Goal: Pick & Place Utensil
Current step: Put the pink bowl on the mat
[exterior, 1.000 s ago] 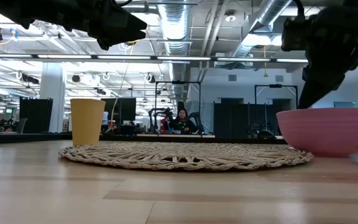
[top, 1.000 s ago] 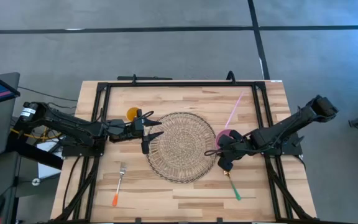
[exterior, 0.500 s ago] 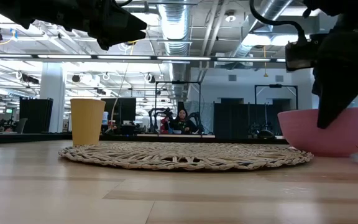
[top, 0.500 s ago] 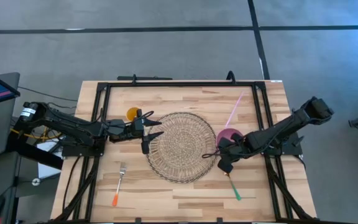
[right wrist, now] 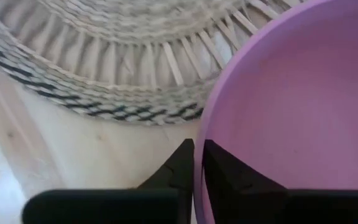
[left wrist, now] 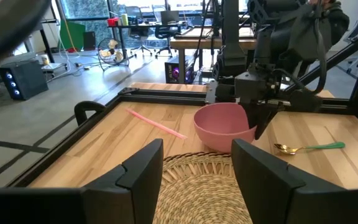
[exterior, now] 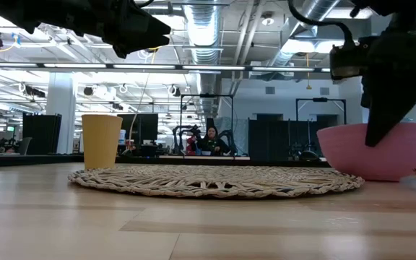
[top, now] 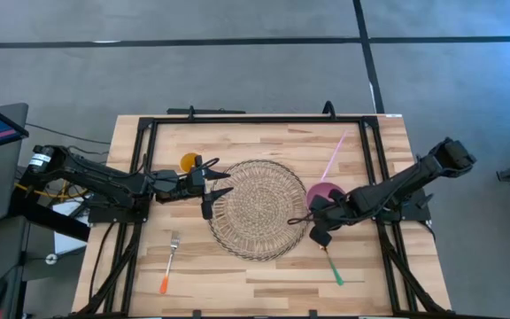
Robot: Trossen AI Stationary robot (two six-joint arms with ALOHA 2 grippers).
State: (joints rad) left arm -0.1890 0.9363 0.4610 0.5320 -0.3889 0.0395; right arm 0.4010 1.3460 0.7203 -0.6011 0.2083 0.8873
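The right gripper (right wrist: 194,163) is clenched on the thin rim of the smooth pink plastic bowl (right wrist: 291,106), which sits at the edge of the round woven straw placemat (top: 257,208); such a pinch could slip or tip the bowl. The gold spoon with a green handle (top: 330,263) lies untouched beside it. The left gripper (top: 212,184), fingers spread, hovers near the yellow cup (top: 189,162).

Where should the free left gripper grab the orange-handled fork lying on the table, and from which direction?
Grip the fork around the middle of its thin shaft, coming straight down from above with the fingers across the handle. It lies flat on the table, so no side approach gets under it. The left gripper hangs open over the woven mat's edge.
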